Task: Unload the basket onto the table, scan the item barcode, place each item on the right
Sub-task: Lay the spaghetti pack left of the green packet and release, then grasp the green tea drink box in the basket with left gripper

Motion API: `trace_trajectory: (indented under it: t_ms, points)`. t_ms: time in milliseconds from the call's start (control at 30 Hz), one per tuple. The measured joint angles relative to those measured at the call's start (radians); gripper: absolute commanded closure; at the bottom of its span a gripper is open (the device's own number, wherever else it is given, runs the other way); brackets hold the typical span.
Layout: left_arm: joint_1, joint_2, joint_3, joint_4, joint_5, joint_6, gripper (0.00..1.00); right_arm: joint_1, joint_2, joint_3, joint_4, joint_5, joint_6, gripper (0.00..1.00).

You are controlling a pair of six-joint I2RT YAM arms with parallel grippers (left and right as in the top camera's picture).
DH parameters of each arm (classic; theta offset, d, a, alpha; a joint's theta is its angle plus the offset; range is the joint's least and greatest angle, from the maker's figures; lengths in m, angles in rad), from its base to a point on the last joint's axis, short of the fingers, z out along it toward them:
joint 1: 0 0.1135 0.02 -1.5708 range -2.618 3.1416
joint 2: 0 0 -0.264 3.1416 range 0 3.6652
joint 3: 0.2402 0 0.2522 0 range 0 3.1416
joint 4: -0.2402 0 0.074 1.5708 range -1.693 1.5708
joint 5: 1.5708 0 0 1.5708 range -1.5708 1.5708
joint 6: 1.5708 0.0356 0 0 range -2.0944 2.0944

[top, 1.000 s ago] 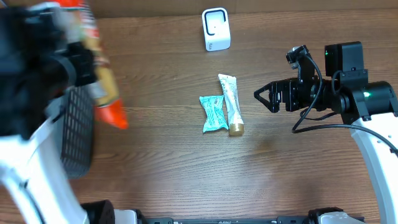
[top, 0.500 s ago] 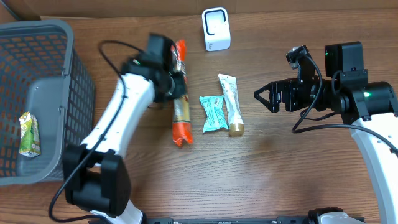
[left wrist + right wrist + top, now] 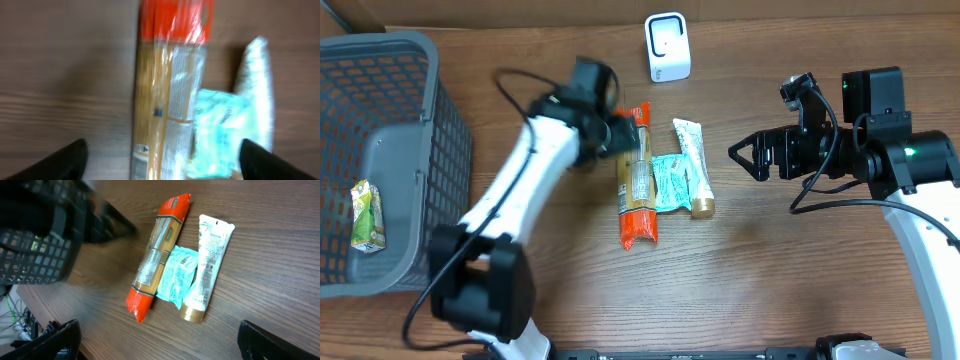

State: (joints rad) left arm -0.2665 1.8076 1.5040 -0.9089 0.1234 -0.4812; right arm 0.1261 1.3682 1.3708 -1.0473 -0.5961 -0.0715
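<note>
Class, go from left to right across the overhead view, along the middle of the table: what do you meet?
Basket → pasta pack → teal packet → tube → right gripper

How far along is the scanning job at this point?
Possibly done: one green pack lies in the basket. In hand: nothing; the left gripper hovers open over the pasta pack on the table, the right gripper open too. Left: pasta pack, teal packet and tube, none of them at the scanner.
</note>
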Motion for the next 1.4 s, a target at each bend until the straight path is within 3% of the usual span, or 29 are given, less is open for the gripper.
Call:
trace_trajectory:
  t_ms: [300,567,700,867,1200,1400]
  points:
    - [0.261,-0.257,0.501,-0.295,-0.014,0.117,0.0,0.0,0.0,0.0,0.0,0.0,0.0,0.0]
    - [0.672,-0.409,0.546,-0.464,-0.192,0.13,0.0,0.0,0.0,0.0,-0.001,0.0,0.001,0.0]
    - [0.828,-0.391,0.467,-0.414,-0.261,0.13,0.0,0.0,0.0,0.0,0.0,0.0,0.001,0.0]
    - [0.916,-0.378,0.281,-0.272,-0.349,0.188,0.0,0.0,0.0,0.0,0.0,0.0,0.0,0.0]
    - [0.93,-0.274,-0.102,-0.004,-0.494,0.416,0.01,0.0,0.0,0.0,-0.001,0.0,0.001,0.0]
    - [0.93,-0.134,-0.178,0.093,-0.522,0.547,0.02,0.0,0.0,0.0,0.0,0.0,0.0,0.0]
